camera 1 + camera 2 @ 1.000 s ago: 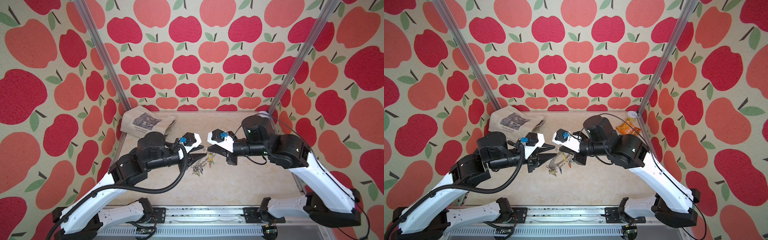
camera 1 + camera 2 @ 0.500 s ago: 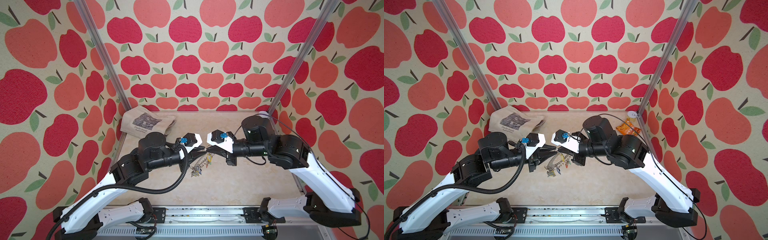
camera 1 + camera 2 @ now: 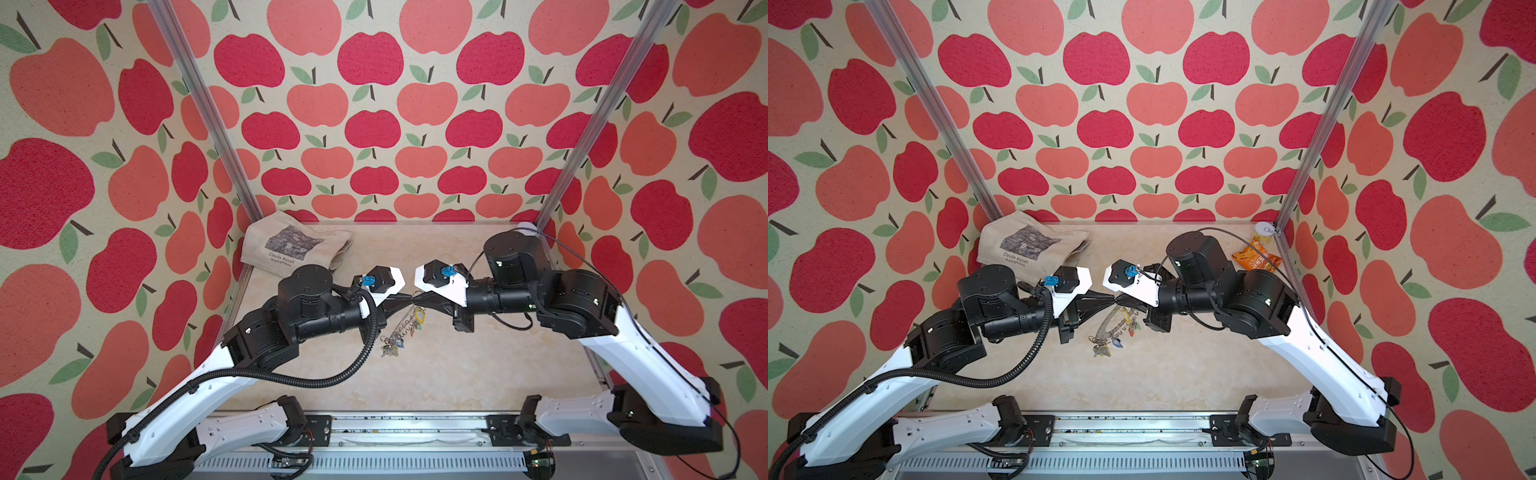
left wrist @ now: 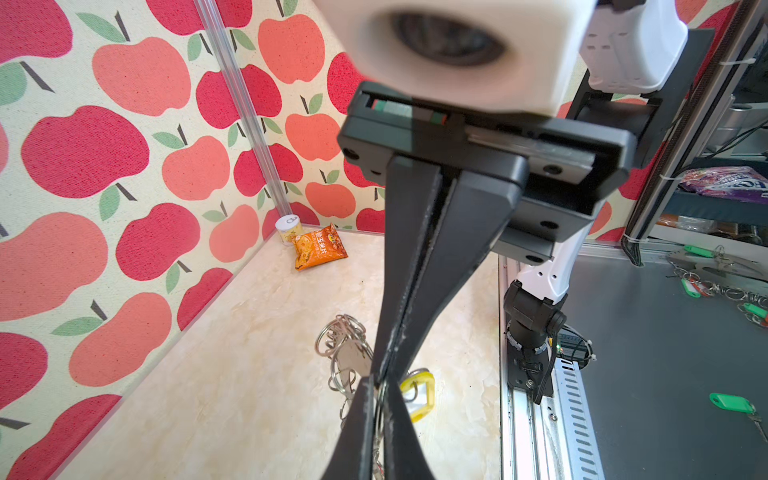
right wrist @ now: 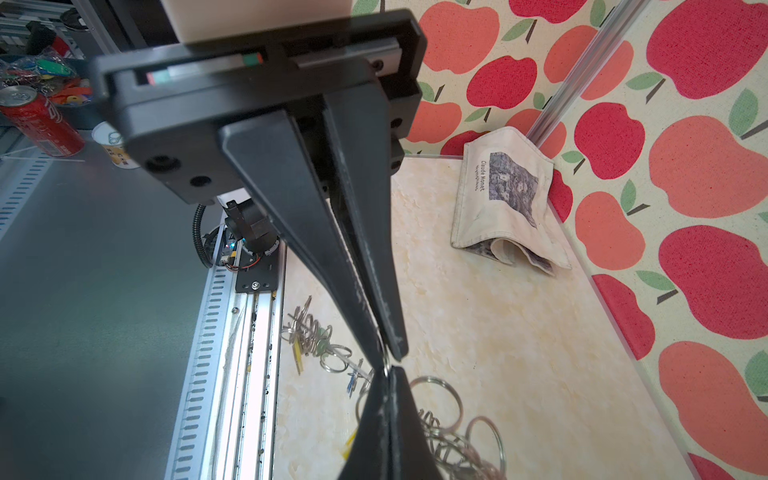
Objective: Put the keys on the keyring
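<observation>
Left gripper (image 3: 406,300) and right gripper (image 3: 423,299) meet tip to tip mid-table, neither nearer. Keyring (image 3: 1106,323) trails from the tips, long axis toward 7 o'clock in both top views, keys (image 3: 1102,350) bunched at its far end. Both pincers shut, each nipping a thin wire loop (image 5: 385,362).

A folded cream cloth bag (image 3: 291,245) printed with a grey picture and "Claude Monet" lies in the far left corner of the pale marbled table (image 3: 457,374). In the far right corner an orange snack packet (image 3: 1256,258) lies just beside a small white-lidded tin (image 3: 1264,230).
</observation>
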Controlling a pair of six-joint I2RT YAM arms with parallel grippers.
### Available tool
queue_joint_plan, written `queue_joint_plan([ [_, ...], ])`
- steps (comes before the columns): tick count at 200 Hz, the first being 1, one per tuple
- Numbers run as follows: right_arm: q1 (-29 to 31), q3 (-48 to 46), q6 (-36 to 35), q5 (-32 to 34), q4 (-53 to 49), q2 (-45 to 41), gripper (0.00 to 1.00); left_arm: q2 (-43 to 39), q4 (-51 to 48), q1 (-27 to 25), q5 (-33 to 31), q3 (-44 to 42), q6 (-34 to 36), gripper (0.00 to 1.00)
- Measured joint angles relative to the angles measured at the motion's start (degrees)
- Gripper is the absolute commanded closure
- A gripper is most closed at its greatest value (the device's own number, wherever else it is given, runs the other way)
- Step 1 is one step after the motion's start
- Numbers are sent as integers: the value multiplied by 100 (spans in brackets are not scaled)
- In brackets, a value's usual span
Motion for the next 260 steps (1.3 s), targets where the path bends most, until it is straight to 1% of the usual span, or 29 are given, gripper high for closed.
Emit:
queue_joint_plan([
  [36,28,-2,0,15,-9,-22,100,0,0,-15,31,0,0,96],
  [56,37,-2,0,26,-11,-26,100,0,0,-17,66,0,-2,94],
  [113,39,-17,-2,46,-17,-63,100,37,44,-17,151,2,-46,94],
  [139,52,-33,-2,66,-24,-90,100,52,59,-20,192,2,-48,90],
  [164,76,-33,-2,105,-33,-96,100,76,63,-20,192,2,-66,90],
  [188,76,-33,-2,111,-35,-96,100,87,61,-20,192,7,-68,92],
  [202,76,-33,-11,136,-35,-98,100,96,61,-24,197,11,-87,100],
  [252,94,-37,-24,175,-48,-109,100,96,79,-24,212,15,-87,100],
  [255,101,-39,-22,179,-42,-114,98,81,90,-24,212,7,-87,100],
  [260,103,-48,-22,192,-26,-120,90,61,129,-26,205,-22,-87,100],
])
